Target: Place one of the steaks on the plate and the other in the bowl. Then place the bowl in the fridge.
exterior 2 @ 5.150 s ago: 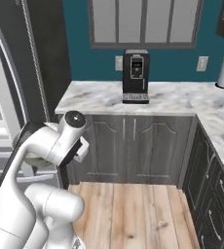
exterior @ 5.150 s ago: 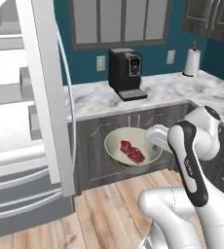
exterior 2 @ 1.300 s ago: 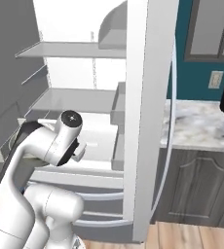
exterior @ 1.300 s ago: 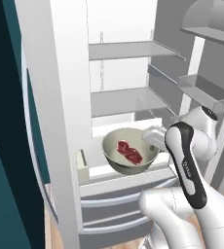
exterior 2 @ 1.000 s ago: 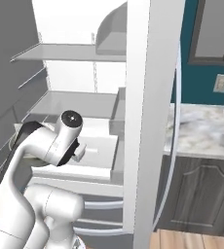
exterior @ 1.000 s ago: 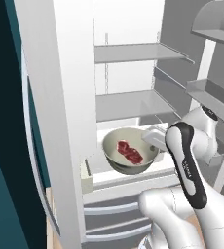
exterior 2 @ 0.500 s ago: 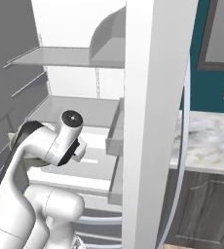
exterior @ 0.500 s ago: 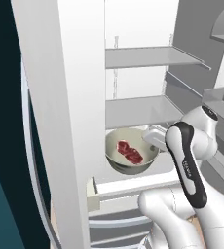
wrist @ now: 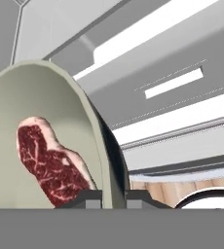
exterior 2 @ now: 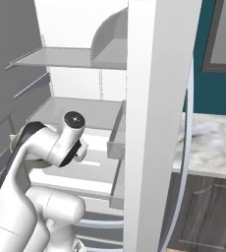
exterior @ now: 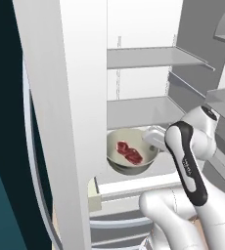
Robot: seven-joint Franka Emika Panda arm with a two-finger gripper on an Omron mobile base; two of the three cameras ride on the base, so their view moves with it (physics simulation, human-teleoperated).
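The beige bowl (exterior: 119,157) hangs in front of the open fridge (exterior: 144,105), just over the front edge of its lowest white shelf. One red steak (exterior: 128,151) with pale streaks lies inside it. My gripper (exterior: 152,141) is shut on the bowl's right rim. In the hand view the bowl's rim (wrist: 103,146) runs down between the two fingertips of the gripper (wrist: 114,197), and the steak (wrist: 50,165) rests against the bowl's inner wall. The plate and the other steak are out of view.
The fridge's left door (exterior: 60,122) stands open as a tall white slab close beside the bowl. Its right door (exterior 2: 156,123) stands open on the other side, with door bins (exterior 2: 116,142). Two grey shelves (exterior: 148,57) lie above the bowl. A marble counter (exterior 2: 211,142) is at the right.
The whole picture has shifted, so the base has driven closer to the fridge. The bowl with the steak stays held in the gripper and now sits nearer the lowest shelf.
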